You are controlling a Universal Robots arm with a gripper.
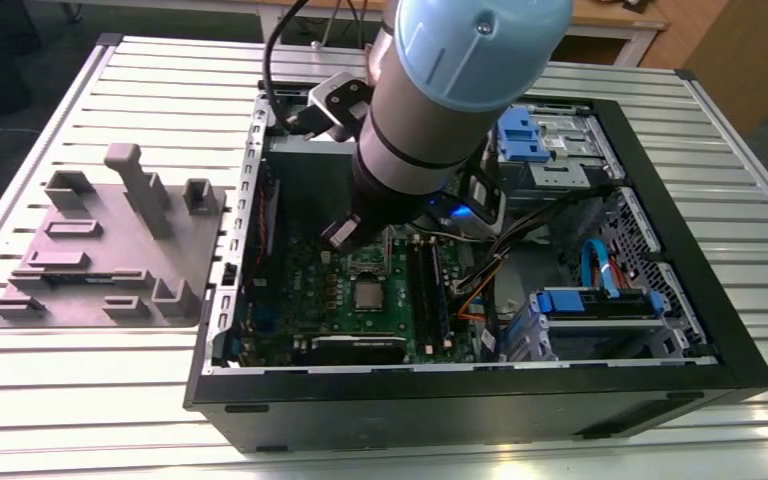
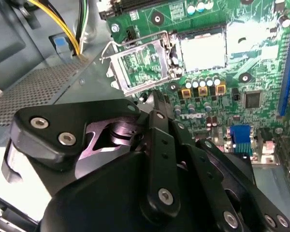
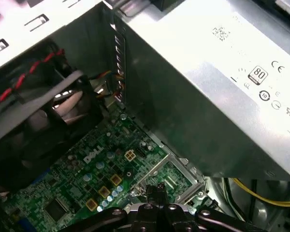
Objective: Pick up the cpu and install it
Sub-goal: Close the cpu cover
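Silvery cpu point(image 1: 367, 294) flat in socket point(image 2: 203, 46), metal top up; end effector point(image 3: 157, 190) closed above motherboard point(image 3: 87, 179).

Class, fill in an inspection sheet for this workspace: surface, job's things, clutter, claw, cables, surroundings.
Surface: slatted metal table, bearing an open computer case.
Job's things: cpu appears to lie in the socket of the motherboard; load frame swung open.
Clutter: grey fixture tray beside the case, on the exterior view's left.
Claw: claw hangs over the motherboard, near the load frame.
Cables: yellow wires, blue cable inside the case.
Surroundings: wooden furniture beyond the table.
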